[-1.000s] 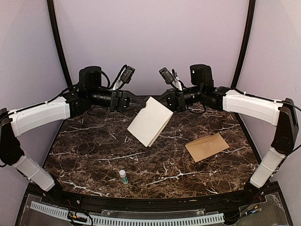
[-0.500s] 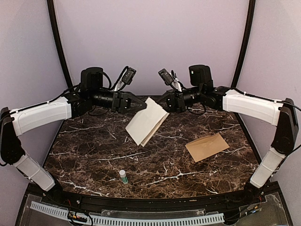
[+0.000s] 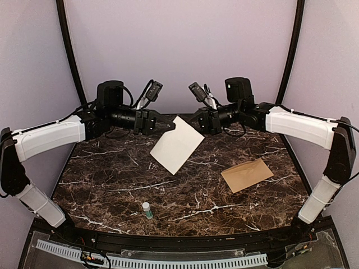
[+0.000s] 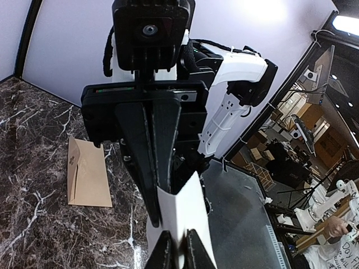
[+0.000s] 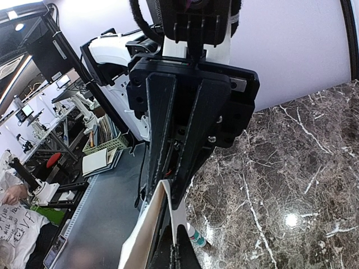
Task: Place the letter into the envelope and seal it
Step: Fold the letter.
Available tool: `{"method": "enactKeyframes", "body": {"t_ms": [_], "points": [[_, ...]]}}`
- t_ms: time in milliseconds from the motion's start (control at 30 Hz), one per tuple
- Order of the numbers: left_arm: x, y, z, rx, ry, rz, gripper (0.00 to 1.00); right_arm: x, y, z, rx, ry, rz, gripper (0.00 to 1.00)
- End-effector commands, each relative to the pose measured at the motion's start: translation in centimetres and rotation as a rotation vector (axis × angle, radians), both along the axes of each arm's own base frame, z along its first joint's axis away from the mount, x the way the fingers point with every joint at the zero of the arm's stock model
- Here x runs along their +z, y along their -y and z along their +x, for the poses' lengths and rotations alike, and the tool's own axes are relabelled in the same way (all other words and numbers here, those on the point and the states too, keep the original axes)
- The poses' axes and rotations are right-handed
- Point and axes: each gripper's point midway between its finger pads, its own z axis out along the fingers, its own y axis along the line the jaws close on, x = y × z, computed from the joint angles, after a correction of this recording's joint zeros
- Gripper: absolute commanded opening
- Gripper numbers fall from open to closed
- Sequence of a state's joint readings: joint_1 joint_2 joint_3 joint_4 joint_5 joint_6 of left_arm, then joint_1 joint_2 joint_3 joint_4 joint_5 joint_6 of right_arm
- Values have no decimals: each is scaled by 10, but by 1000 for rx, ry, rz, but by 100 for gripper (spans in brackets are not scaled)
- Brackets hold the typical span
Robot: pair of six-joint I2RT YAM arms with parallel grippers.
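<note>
A: Letter (image 3: 176,147)?
B: Cream sheet, aloft; right claw (image 3: 193,122) clenched on its upper edge, left claw still closing around it.
A: Envelope (image 3: 247,175)?
B: Tan, flat on desk (image 3: 112,185), right side, apart from letter.

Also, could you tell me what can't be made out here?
1. Any writing on the letter: too small in the top view; both wrist views show it nearly edge-on.
2. Whether the envelope has its flap open: the top view shows one plain face; in the left wrist view the right gripper hides a corner.
3. The label on the small bottle: too small in the top view.
</note>
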State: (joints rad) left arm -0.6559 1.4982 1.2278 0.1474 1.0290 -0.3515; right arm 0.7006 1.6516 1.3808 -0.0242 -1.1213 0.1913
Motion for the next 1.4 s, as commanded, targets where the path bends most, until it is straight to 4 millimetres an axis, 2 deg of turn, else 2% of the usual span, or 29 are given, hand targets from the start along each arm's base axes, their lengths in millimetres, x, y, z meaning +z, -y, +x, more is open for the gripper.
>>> {"method": "enactKeyframes", "body": {"t_ms": [0,200,367,533,800,1000,1133,1367], "points": [[0,1,-4,-15,8,-1,9,7,-5,0,2,29,13,0],[0,1,-5,-17,9,-2,0,7,-4,0,-2,30,10,0],[2,0,-6,-19,14,-7,0,6,-4,2,-16,32,4,2],[6,-3,-7,-7,40,-14,0,8,5,8,-69,44,6,25],[5,-8,-9,14,90,13,0,17,39,27,-200,63,29,65],[-7,-10,-8,22,82,53,0,26,53,33,-267,80,36,78],[-20,-9,-7,23,45,90,0,27,40,29,-253,87,24,79],[-24,-6,-4,16,30,92,0,9,-4,8,-133,56,-21,58]]}}
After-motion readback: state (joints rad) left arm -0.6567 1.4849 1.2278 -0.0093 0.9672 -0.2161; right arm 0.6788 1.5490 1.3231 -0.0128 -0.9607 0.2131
